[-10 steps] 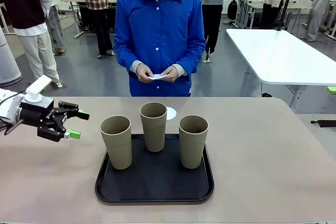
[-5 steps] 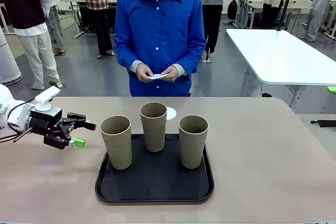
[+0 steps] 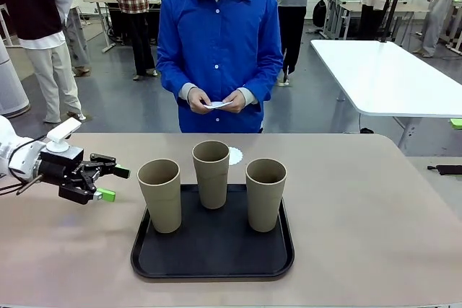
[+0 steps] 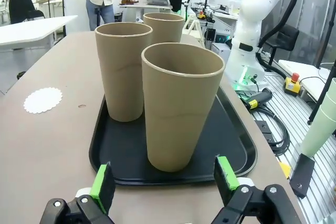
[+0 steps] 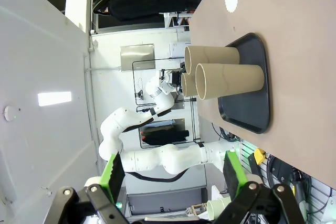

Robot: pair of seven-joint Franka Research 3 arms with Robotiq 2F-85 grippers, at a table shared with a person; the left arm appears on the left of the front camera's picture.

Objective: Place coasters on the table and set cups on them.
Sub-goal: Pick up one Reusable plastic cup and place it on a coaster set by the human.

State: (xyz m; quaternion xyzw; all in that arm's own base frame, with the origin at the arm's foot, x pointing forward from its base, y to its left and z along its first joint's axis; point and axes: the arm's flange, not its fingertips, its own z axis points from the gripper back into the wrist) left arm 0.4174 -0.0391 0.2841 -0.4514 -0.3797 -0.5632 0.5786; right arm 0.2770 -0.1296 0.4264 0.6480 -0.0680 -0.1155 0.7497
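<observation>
Standing upright on the black tray (image 3: 141, 261), the nearest cup (image 3: 160, 196) lies straight ahead of the left hand (image 3: 114, 184), just beyond its released, empty jaws, long axis vertical.

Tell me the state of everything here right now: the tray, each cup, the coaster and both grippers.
Tray: flat on table, carrying three cups.
Left cup: upright on tray.
Middle cup: upright on tray.
Right cup: upright on tray.
Coaster: flat on table behind Middle cup, nothing on it.
Left gripper: open, beside Left cup, holding nothing.
Right gripper: open, empty.
</observation>
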